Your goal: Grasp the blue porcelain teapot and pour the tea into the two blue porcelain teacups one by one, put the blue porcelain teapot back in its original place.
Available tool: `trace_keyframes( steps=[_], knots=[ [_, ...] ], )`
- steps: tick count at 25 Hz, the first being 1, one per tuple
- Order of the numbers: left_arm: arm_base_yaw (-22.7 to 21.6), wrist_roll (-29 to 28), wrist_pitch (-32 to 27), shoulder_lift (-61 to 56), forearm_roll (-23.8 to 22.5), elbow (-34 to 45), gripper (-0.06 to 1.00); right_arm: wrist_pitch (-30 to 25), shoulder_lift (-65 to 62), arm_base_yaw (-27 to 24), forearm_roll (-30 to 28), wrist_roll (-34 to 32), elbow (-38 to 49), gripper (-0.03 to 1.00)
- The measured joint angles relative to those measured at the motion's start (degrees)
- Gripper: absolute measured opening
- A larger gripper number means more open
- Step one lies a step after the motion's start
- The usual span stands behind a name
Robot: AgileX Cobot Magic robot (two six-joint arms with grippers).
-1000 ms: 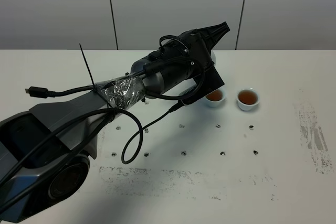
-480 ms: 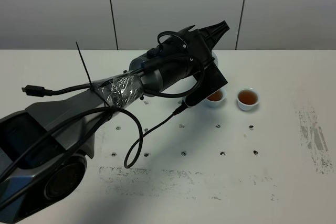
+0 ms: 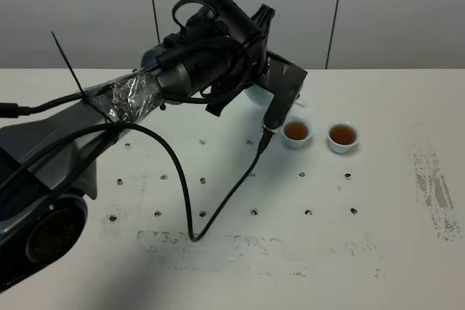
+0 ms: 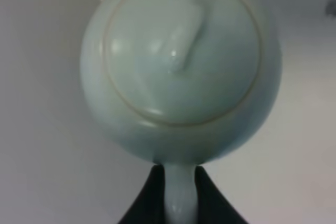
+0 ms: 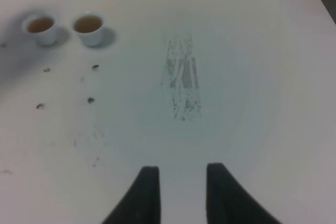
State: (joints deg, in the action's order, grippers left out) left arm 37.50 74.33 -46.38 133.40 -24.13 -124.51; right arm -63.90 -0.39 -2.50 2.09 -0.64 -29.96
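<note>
Nearest, the right end effector [image 5: 182,170] hangs empty, fingers apart, over the scuffed surface [image 5: 181,85]. Farther on, two blue porcelain teacups [image 3: 296,132] hold amber tea. Behind them, the left end effector [image 4: 180,182] clamps the loop handle of the blue porcelain teapot [image 4: 181,72]: round, pale celadon, lid seated.

Left teacup [image 3: 296,132] and right teacup [image 3: 343,136] sit side by side on the tabletop [image 3: 378,208], a bit right of the middle, tea in both. The teapot [image 4: 178,72] hangs in the left hand [image 4: 178,174], behind and left of them. A cable [image 3: 225,197] droops onto the tabletop out front.
</note>
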Motion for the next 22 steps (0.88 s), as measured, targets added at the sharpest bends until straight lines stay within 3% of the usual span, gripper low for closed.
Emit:
trace_keyframes(
  steps=[3, 7, 14, 22],
  knots=[
    [-1.2, -4.8, -2.8, -2.3, 9.2, 0.3, 0.11, 0.0, 0.0, 0.0, 0.0, 0.0, 0.0, 0.23],
    [-2.7, -12.6, -4.5, -7.3, 17.8, 6.0, 0.11, 0.0, 0.0, 0.0, 0.0, 0.0, 0.0, 0.23],
    [-4.3, -21.8, -4.5, -11.4, 28.1, 18.2, 0.11, 0.0, 0.0, 0.0, 0.0, 0.0, 0.0, 0.23],
    [-4.3, -24.4, 1.8, -10.6, 36.2, 23.5, 0.11, 0.0, 0.0, 0.0, 0.0, 0.0, 0.0, 0.23]
  ],
)
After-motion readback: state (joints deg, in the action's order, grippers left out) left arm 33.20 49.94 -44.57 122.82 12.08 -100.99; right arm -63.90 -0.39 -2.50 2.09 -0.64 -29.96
